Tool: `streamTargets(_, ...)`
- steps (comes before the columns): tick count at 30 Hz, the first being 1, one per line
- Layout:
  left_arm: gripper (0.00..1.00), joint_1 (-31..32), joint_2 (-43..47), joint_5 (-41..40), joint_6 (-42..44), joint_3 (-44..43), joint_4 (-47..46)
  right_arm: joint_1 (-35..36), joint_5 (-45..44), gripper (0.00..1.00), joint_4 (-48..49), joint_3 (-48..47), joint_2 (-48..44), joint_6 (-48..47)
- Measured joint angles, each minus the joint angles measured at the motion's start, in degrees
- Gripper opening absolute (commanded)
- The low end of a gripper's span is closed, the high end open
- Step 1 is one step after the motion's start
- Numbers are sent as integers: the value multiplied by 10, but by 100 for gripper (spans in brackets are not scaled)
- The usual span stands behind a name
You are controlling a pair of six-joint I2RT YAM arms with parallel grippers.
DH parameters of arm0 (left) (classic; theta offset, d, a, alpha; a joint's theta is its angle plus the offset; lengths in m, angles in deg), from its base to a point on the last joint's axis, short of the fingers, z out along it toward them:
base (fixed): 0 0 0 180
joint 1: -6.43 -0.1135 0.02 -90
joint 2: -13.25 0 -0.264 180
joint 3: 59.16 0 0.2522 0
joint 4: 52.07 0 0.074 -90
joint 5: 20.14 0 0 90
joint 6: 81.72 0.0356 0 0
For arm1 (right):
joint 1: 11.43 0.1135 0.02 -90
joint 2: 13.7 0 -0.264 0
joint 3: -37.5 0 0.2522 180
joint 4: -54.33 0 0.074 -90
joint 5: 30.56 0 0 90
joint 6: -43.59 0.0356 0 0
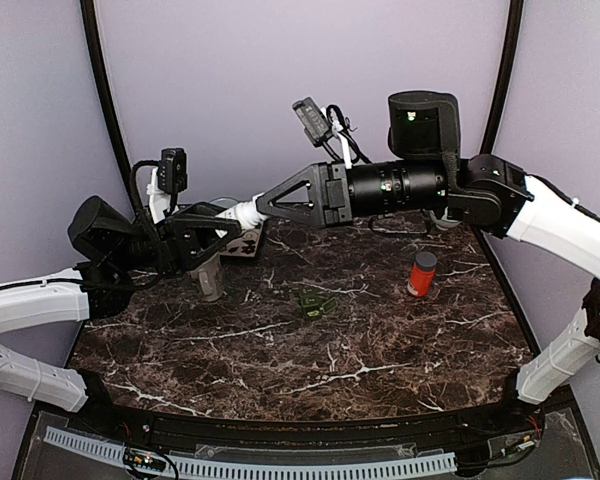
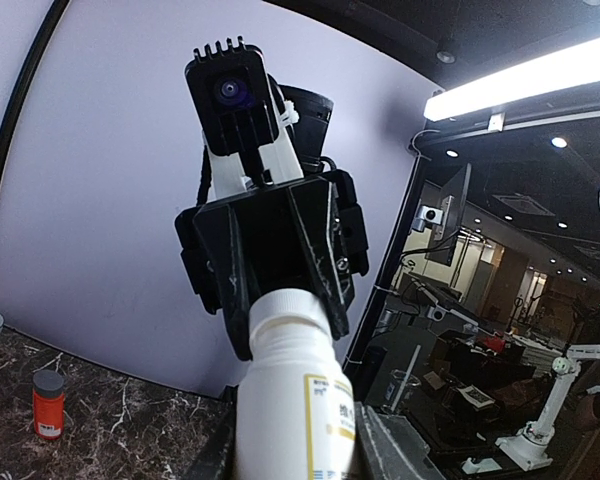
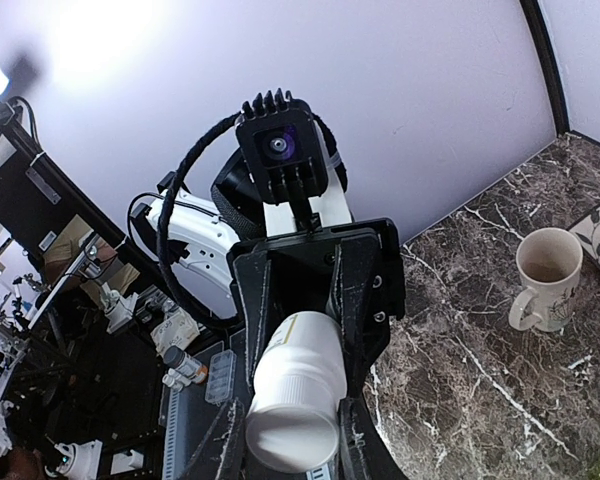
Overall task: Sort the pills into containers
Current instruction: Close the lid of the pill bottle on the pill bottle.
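Looking across the dark marble table (image 1: pixel 380 350), both arms are lifted off it and meet nose to nose over its far-left part. Between them, in the air, hangs the white bottle (image 1: pixel 245 212), lying roughly level. The left gripper (image 1: pixel 223 225) is clamped round its labelled body, and the right gripper (image 1: pixel 270 203) is closed on the cap (image 2: pixel 290 303) at the other end (from the left wrist view you can see the black fingers hugging the cap on both sides). Below the left gripper a pale mug (image 1: pixel 209 280) stands on the table. Well apart to the right stands a small red bottle (image 1: pixel 421 274) with a dark lid. Between the two, a little nearer, lies a green packet (image 1: pixel 318 302) whose contents are too small to make out.

I'd say the step in hand is opening the bottle, with the cap not yet off as far as I can see. The next move calls for the right gripper to let go of the cap and grip it again while the left holds the body firm, then a straight pull away along the bottle's axis. Keeping the mouth from tipping down matters, or pills could spill onto the marble.
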Motion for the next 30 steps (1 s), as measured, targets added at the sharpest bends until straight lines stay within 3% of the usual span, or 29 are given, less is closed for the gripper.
streamTargets(16, 0, 0, 0, 0, -2, 0, -1, 0, 6, 27, 0, 0, 0, 0)
streamTargets(30, 0, 0, -3, 0, -11, 0, -7, 1, 11, 28, -5, 0, 0, -3)
